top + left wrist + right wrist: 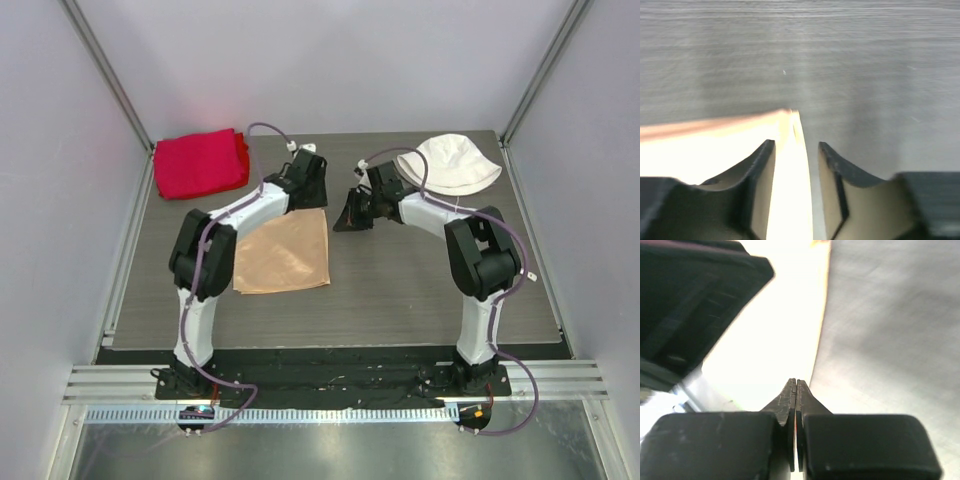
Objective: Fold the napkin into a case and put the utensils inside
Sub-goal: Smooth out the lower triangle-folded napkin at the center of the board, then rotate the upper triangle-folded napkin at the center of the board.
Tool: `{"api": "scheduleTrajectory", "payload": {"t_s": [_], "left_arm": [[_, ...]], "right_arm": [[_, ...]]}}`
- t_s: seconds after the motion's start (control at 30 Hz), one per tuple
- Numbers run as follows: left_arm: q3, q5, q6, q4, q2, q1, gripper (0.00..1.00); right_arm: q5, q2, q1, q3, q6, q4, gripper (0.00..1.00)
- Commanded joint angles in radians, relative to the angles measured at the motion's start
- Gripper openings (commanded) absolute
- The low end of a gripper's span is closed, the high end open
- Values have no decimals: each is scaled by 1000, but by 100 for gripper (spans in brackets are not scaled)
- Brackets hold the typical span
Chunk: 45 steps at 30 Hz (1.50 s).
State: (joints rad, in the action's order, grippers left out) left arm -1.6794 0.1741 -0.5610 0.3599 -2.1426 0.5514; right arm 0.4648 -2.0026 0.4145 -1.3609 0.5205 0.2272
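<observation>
The napkin lies left of centre on the table; a thick cloth far left, a hat far right.

Desk: dark grey, wood-grained surface. Red cloth: thick, folded, lying flat at the desk's far-left corner. White bucket hat: crown up, resting at the desk's far-right corner.

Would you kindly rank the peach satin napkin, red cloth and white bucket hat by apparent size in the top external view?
Largest: the square peach satin napkin.
Then the thick red cloth and white bucket hat, too alike to rank.
</observation>
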Motion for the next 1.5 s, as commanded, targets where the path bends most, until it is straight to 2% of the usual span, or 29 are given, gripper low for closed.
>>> {"api": "scheduleTrajectory", "payload": {"t_s": [0.0,0.07,0.2,0.37,0.57,0.83,1.07,1.3,1.47], "left_arm": [[101,-39,-54,-15,210,-7,38],[198,-82,-80,-41,263,-7,28],[346,-113,-112,-81,332,-7,18],[360,-195,-99,-96,291,-7,9],[308,-220,-105,-102,176,-7,7],[314,-242,-100,-111,168,-5,6],[294,-274,-99,-96,161,-7,6],[343,-239,-126,-89,283,-24,10],[466,-147,-148,-78,432,-79,15]], "right_arm": [[109,110,35,106,30,-92,1],[135,131,73,169,71,-155,1],[170,149,145,239,130,-256,1],[176,154,176,312,168,-334,1],[164,143,176,353,158,-338,1],[164,122,175,454,150,-396,1],[138,143,162,499,115,-381,1],[124,192,87,557,20,-293,1],[5,237,-9,540,-57,-122,1]]}}
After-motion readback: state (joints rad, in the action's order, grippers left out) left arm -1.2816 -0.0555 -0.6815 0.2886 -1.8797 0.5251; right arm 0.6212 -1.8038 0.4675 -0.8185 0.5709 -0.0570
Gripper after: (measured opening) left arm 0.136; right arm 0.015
